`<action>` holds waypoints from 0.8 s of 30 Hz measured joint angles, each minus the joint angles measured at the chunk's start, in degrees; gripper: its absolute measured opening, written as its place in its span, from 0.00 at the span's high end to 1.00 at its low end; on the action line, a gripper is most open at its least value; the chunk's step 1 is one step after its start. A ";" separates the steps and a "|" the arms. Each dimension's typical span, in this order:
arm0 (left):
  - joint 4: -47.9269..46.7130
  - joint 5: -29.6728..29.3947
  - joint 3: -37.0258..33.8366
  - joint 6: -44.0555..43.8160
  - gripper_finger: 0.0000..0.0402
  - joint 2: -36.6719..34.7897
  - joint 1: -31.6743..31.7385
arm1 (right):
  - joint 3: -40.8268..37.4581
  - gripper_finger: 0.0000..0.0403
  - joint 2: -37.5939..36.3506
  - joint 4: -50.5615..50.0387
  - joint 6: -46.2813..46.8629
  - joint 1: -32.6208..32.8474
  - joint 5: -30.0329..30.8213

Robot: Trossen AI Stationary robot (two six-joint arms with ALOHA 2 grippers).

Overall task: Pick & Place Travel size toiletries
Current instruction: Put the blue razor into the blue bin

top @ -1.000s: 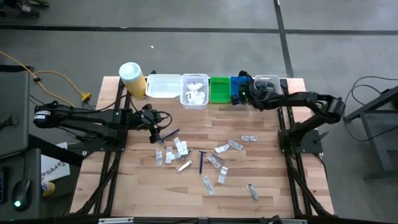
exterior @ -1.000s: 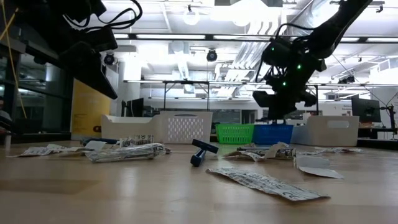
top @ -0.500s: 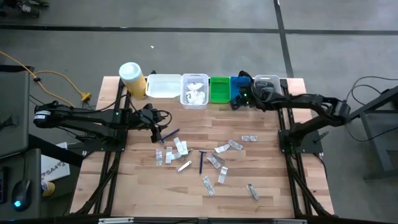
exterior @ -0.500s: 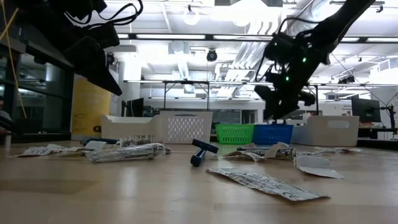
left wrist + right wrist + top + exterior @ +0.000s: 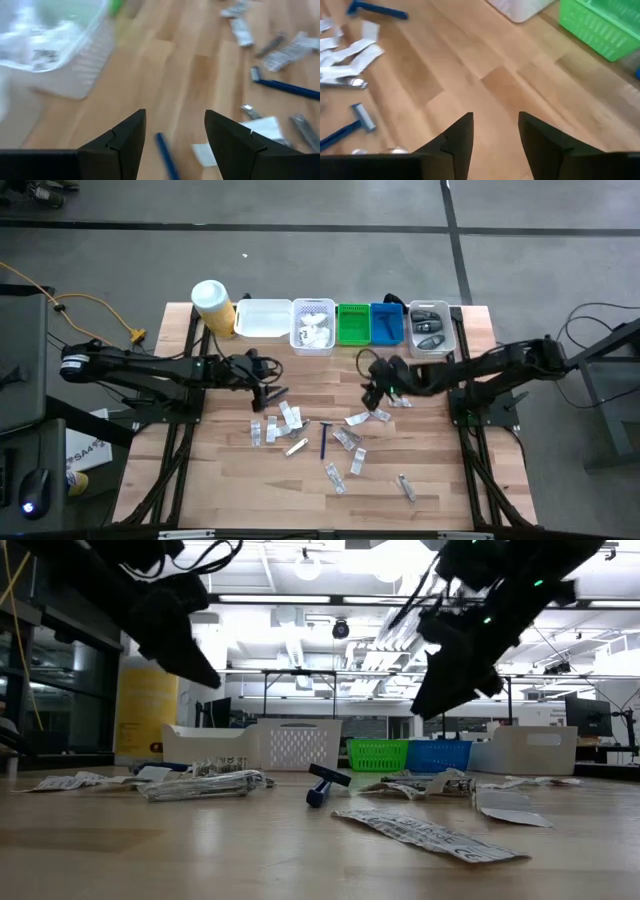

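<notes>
Two arms hover over your surface (image 5: 420, 480), jaws parted and empty on both. Your left gripper (image 5: 268, 393) hangs at nine o'clock of the scattered toiletries (image 5: 335, 442), above a blue stick (image 5: 167, 159). Your right gripper (image 5: 372, 392) hangs at one o'clock of that scatter, near a sachet (image 5: 401, 402). Sachets and blue sticks lie loose mid-surface. Along the far edge, at twelve o'clock, stand a yellow canister (image 5: 213, 307) and a row of bins (image 5: 338, 325), some already holding items.
</notes>
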 joint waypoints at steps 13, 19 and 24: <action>-6.77 -2.86 0.39 -11.80 0.50 7.65 0.00 | 0.00 0.69 0.00 -4.13 12.05 16.25 13.20; -7.61 -2.36 0.39 -13.03 0.50 13.11 0.00 | 0.00 0.70 0.00 -4.12 12.81 18.31 15.43; -7.48 -1.91 0.46 -13.68 0.50 17.00 -0.02 | 0.00 0.70 0.00 -4.10 13.99 18.60 15.45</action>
